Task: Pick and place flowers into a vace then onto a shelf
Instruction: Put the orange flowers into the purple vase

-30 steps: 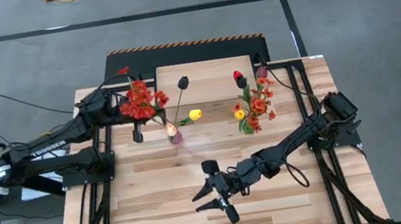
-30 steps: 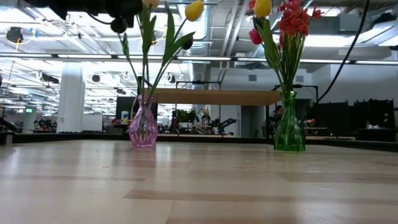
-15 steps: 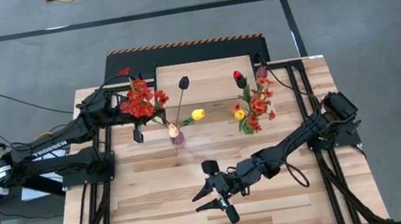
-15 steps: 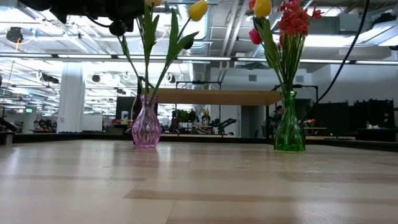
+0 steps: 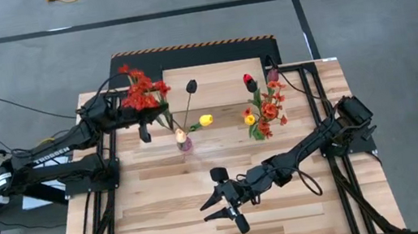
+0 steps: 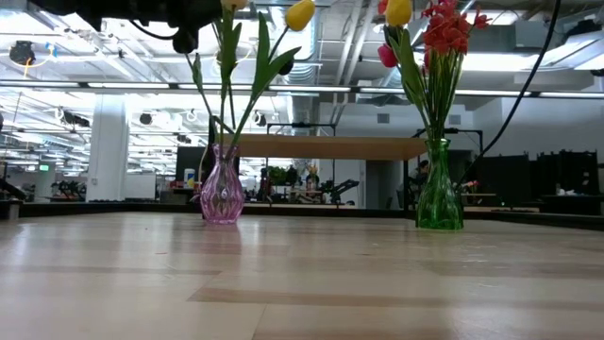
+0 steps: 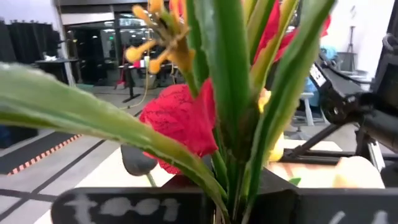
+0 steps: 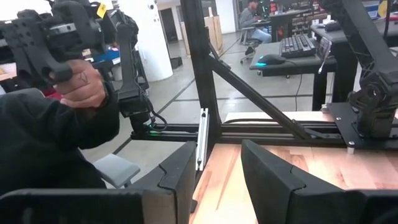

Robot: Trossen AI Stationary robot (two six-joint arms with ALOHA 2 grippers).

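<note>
My left gripper [image 5: 144,119] is shut on a spray of orange-red flowers [image 5: 140,92], above and to the left of a pink vase [image 5: 183,143]. The vase stands on the table and holds a yellow tulip [image 5: 205,120] and a dark maroon tulip [image 5: 191,86]. In the low view, green stems [image 6: 226,104] rise from the pink vase [image 6: 223,194]. A green vase [image 6: 439,198] with red, yellow and orange flowers [image 5: 262,109] stands to its right. The shelf [image 5: 216,79] is at the far middle. My right gripper [image 5: 221,204] hovers open at the near middle. My left gripper pinches the spray's green stems [image 7: 231,177] between its two fingers, below the blossoms. The fingers come in about level from the table's left side. The red blossoms [image 7: 180,118] stand just beyond the fingers, and the stems slant down toward the pink vase.
Black frame rails [image 5: 109,164] run along both sides of the tabletop. A person's hand [image 8: 84,87] holding a dark controller shows beyond the table in the right wrist view. Bare planks [image 5: 166,221] lie near the front edge.
My left gripper has rolled in place, still shut on the spray. The orange-red blossoms have swung toward the table's far edge. My right arm has kept still.
</note>
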